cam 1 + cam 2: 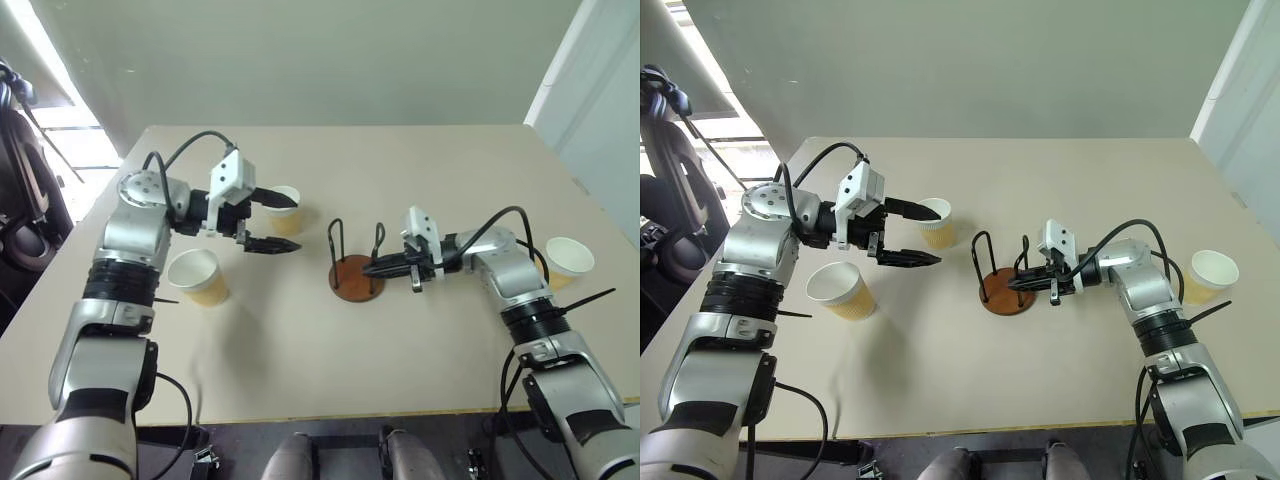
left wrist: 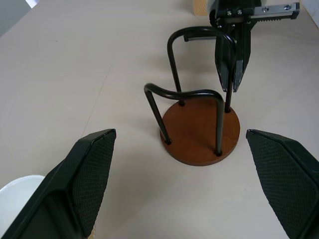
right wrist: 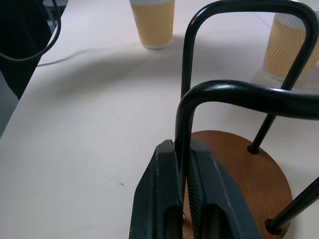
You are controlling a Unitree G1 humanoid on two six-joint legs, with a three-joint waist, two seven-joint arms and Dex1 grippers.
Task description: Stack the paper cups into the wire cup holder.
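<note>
The wire cup holder [image 1: 356,279], a rust-brown disc with two black wire loops, stands mid-table. My right gripper [image 1: 372,268] is shut on one loop of the holder, and its fingers [image 3: 169,199] pinch that wire in the right wrist view. My left gripper [image 1: 297,223] hangs open above the table, left of the holder, holding nothing. Its wide-spread fingers [image 2: 82,179] frame the holder [image 2: 199,132]. One paper cup [image 1: 286,210] stands upright just behind the upper left finger. A second cup [image 1: 200,277] stands beside my left forearm. A third cup [image 1: 568,262] stands at the right, past my right elbow.
The beige table [image 1: 330,350] has bare room in front of the holder and at the back. A cable [image 1: 190,145] loops over my left arm. The table's right edge [image 1: 590,190] runs close to the third cup.
</note>
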